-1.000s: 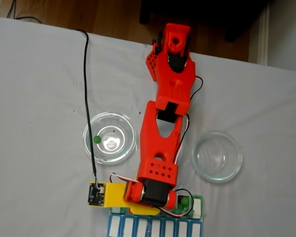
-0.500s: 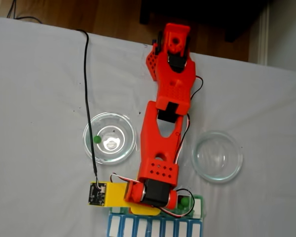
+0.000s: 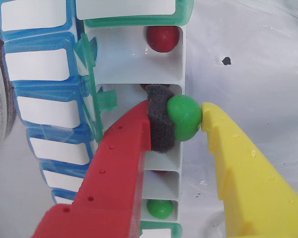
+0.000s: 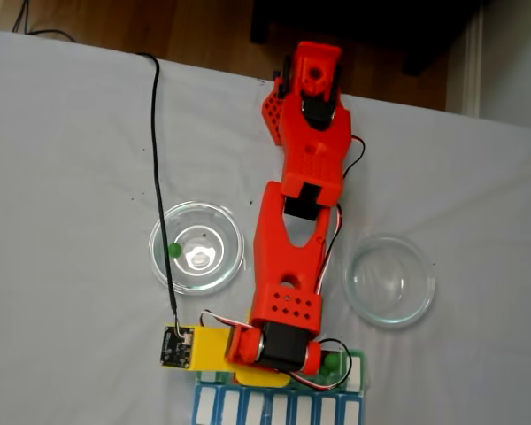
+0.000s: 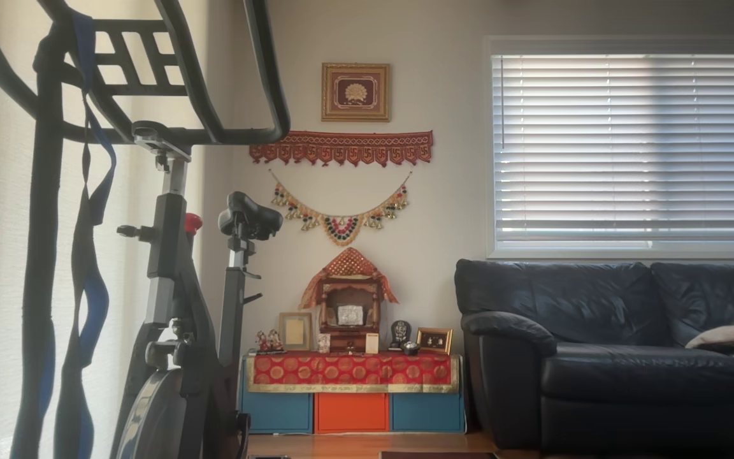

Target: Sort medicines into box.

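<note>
- Wrist view: gripper (image 3: 181, 119) clamped on a green ball (image 3: 184, 117), foam-padded red finger against yellow finger, over an open white compartment of the green-lidded box (image 3: 134, 64). A red ball (image 3: 162, 37) and another green ball (image 3: 159, 208) lie in other compartments.
- Fixed view: one green ball (image 4: 174, 250) lies in the left glass dish (image 4: 196, 247); the right dish (image 4: 390, 280) sits beside the arm.

Glossy green ball (image 3: 184, 117); translucent plastic box (image 3: 139, 74); clear glass dishes (image 4: 390, 280); matt cloth (image 4: 71, 177).

Orange-red plastic arm (image 4: 294, 239) with perforated housings, black servo blocks, thin red, black and white wires along one side, gripper (image 3: 188, 119) with one red finger (dark foam pad) (image 3: 120, 158), one yellow finger (image 3: 248, 173)
</note>
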